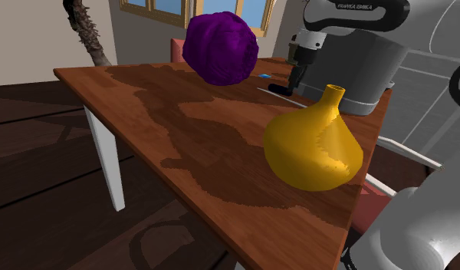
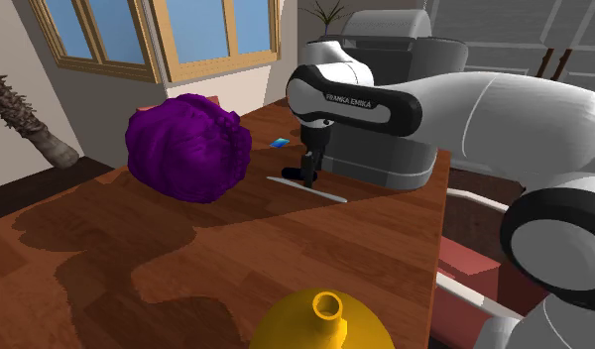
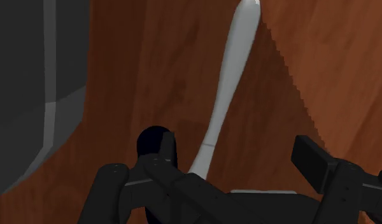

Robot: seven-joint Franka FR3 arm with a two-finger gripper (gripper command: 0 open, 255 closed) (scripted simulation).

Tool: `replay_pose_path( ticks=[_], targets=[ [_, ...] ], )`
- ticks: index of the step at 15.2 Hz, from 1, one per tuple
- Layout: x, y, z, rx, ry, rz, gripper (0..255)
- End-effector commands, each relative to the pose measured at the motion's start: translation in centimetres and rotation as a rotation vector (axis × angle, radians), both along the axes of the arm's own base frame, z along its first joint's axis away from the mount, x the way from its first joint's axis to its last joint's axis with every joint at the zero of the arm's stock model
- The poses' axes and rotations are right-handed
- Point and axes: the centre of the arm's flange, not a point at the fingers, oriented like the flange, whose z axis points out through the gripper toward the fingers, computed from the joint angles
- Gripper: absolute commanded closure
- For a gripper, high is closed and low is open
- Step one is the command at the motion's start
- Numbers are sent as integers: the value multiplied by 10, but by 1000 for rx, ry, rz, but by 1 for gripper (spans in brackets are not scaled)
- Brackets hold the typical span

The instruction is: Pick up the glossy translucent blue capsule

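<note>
Low over table (image 1: 182, 153), gripper (image 3: 237, 153) spread wide astride white utensil (image 3: 231, 76) — apart from blue capsule (image 2: 279, 143), near purple lump (image 2: 186, 149). Risk of clamping utensil if closed here, or flicking capsule away in crossing.

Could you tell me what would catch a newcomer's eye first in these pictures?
Most likely the big lumpy purple object toward the far side of the wooden table in the shoulder view, and the glossy yellow vase nearer that camera. After that comes the black gripper, fingers apart, low over a slim white utensil. The tiny blue capsule lies untouched nearby, toward the purple object.
</note>
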Motion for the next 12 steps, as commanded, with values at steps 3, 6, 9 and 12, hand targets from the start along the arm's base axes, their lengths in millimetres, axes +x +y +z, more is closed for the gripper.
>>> replay_pose_path(
  ticks=[3,6,9,12],
  targets=[
    [50,-26,5,2,3,64,0],
    [74,-39,8,4,5,95,0],
    [74,-39,-8,4,5,95,0],
    [74,-39,-24,4,5,95,0]
  ],
)
